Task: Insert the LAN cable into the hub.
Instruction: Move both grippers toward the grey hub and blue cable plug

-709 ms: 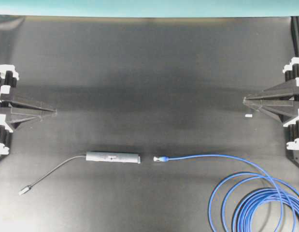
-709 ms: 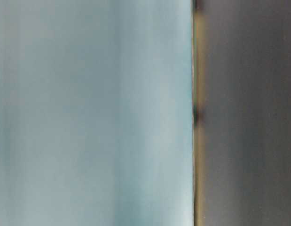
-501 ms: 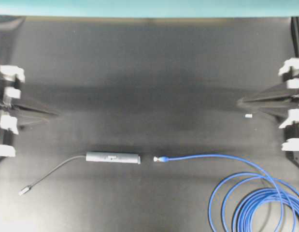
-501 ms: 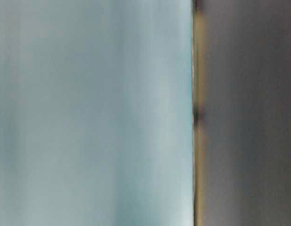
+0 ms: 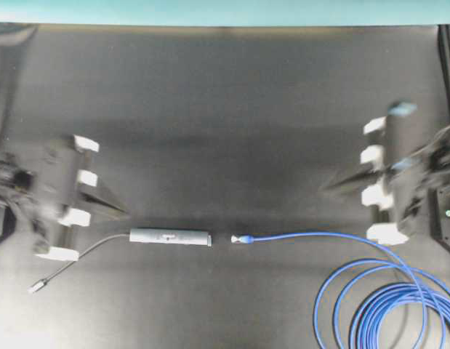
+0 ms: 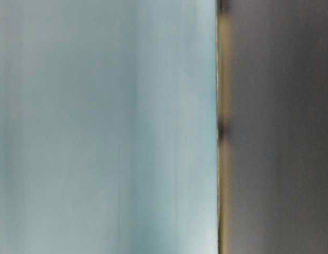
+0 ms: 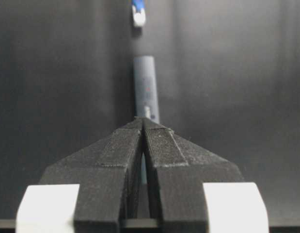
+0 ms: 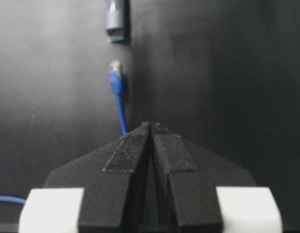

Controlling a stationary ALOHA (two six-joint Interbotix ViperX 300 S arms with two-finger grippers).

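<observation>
The hub (image 5: 170, 237) is a slim pale-grey bar lying flat on the black mat, its grey cord (image 5: 86, 254) trailing left to a small silver plug (image 5: 37, 286). Just right of it lies the LAN cable's plug (image 5: 241, 238), apart from the hub by a small gap; the blue LAN cable (image 5: 319, 235) runs right into coils (image 5: 388, 305). My left gripper (image 5: 121, 212) is shut and empty, its tip just left of and above the hub (image 7: 145, 87). Far to the right, my right gripper (image 5: 330, 189) is shut and empty too, pointing at the plug (image 8: 116, 77) from above the cable.
The black mat (image 5: 225, 109) covers the table, with a teal strip (image 5: 225, 11) along the far edge. The blue coils fill the front right corner. The table-level view is a blur of pale blue and grey and shows nothing usable.
Both arms have swung in from the table's side edges toward the middle, the left toward the hub's left end and the right toward the cable. Hub and cable have not moved.
</observation>
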